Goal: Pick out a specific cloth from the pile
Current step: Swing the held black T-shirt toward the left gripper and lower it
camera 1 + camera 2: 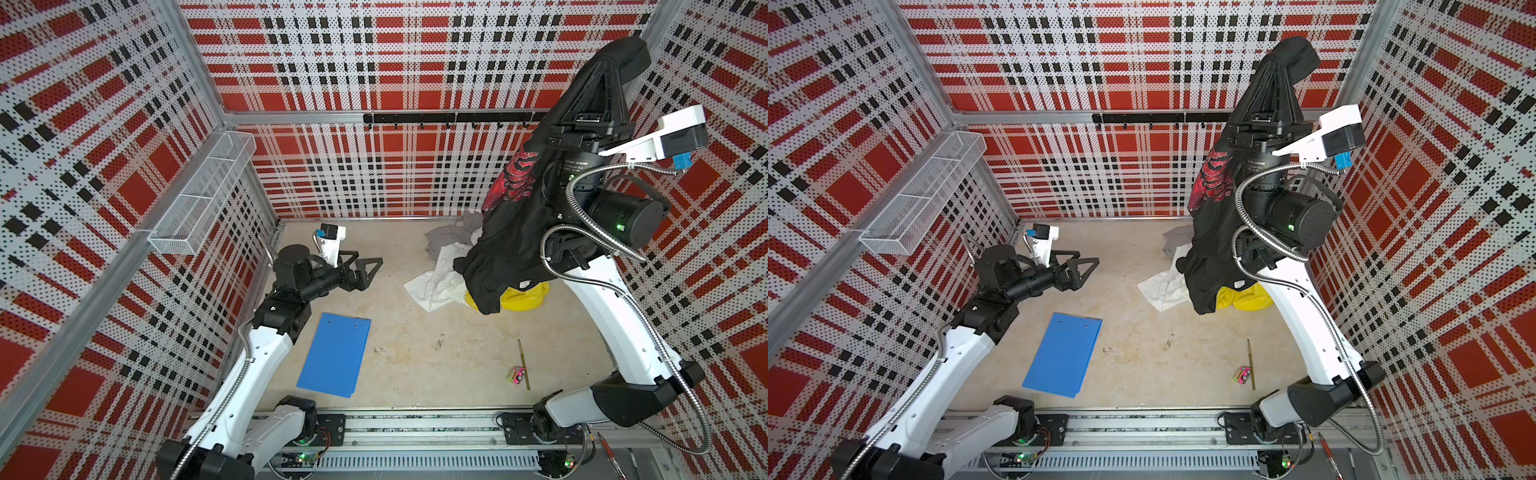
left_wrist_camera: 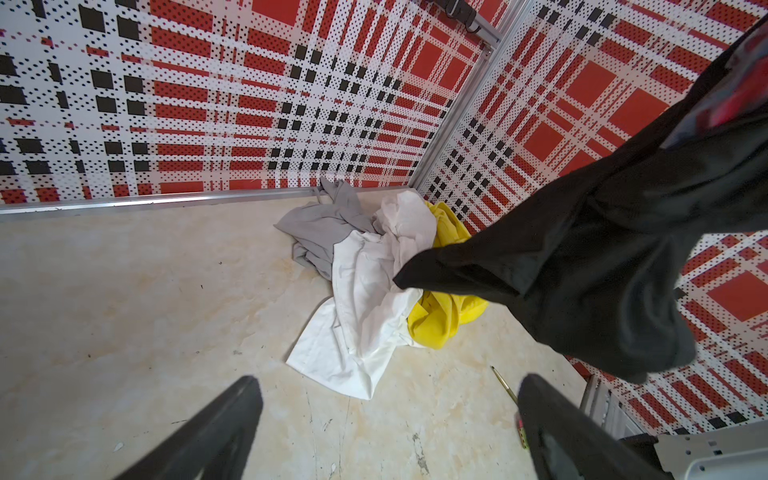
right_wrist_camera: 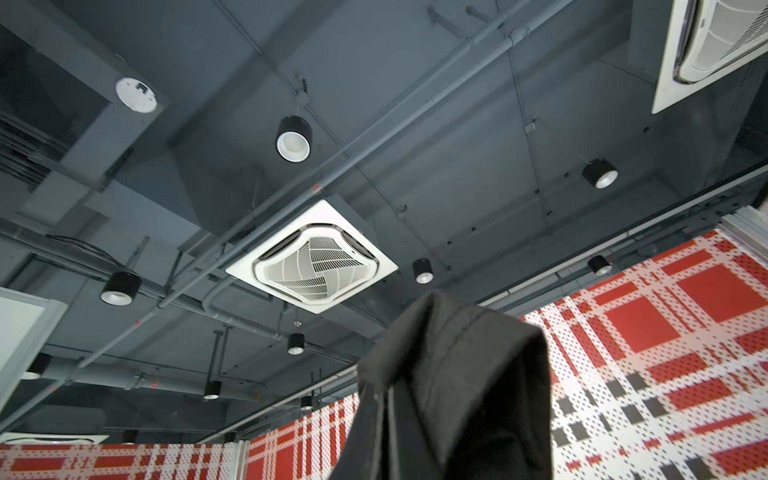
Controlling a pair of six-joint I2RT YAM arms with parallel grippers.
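Observation:
My right gripper [image 1: 615, 62] points upward high at the back right, shut on the cloth [image 1: 511, 245], a black garment with a red print [image 1: 513, 183]. The cloth drapes down over the gripper and wrist in both top views [image 1: 1212, 249]. Its lower end hangs above the pile [image 1: 444, 278] of white, grey and yellow garments; I cannot tell whether they touch. The right wrist view shows the shut gripper [image 3: 384, 386] with black cloth [image 3: 457, 374] folded over it. My left gripper [image 1: 368, 257] stands open and empty, low at the left, apart from the pile [image 2: 374, 282].
A blue folder [image 1: 334, 355] lies front left on the table. A thin stick [image 1: 523, 363] and a small pink toy [image 1: 515, 375] lie front right. A wire basket [image 1: 203, 195] hangs on the left wall, a black hook rail [image 1: 453, 118] on the back wall.

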